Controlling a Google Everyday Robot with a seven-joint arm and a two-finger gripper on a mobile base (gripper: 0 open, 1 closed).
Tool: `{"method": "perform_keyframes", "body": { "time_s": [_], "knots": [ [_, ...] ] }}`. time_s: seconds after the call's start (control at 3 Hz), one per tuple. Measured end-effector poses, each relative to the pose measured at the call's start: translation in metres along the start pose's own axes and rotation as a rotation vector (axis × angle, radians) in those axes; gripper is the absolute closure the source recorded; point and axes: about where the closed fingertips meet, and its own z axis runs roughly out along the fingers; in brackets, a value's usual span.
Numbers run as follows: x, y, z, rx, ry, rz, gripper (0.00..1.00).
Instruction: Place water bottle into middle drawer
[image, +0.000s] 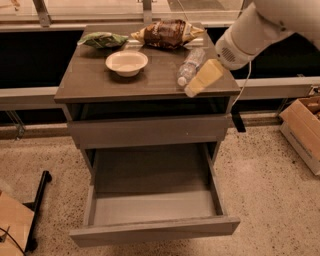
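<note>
The water bottle (190, 67), clear with a white cap, lies on its side at the right of the cabinet top, to the bowl's right. My gripper (203, 78), a cream-coloured piece on the white arm, reaches in from the upper right. It hangs over the top's front right part, right beside the bottle's near end. It holds nothing that I can see. The middle drawer (155, 230) is pulled out wide below the closed plain front (145, 131), and its grey floor is bare.
A white bowl (127, 62), a green bag (102, 39) and a brown snack bag (166, 33) lie on the cabinet top (100, 85). A cardboard box (305, 130) stands on the floor to the right. A black stand (37, 200) is at the lower left.
</note>
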Motion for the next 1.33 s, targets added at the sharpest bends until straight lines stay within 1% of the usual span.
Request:
{"method": "perform_keyframes", "body": {
  "time_s": [0.33, 0.67, 1.0, 1.33],
  "knots": [
    [-0.016, -0.018, 0.047, 0.004, -0.032, 0.114, 0.0],
    [-0.031, -0.038, 0.09, 0.009, -0.054, 0.212, 0.0],
    [-0.038, -0.062, 0.124, 0.019, -0.061, 0.302, 0.0],
    [-0.043, -0.083, 0.147, 0.029, -0.073, 0.378, 0.0]
  ]
}}
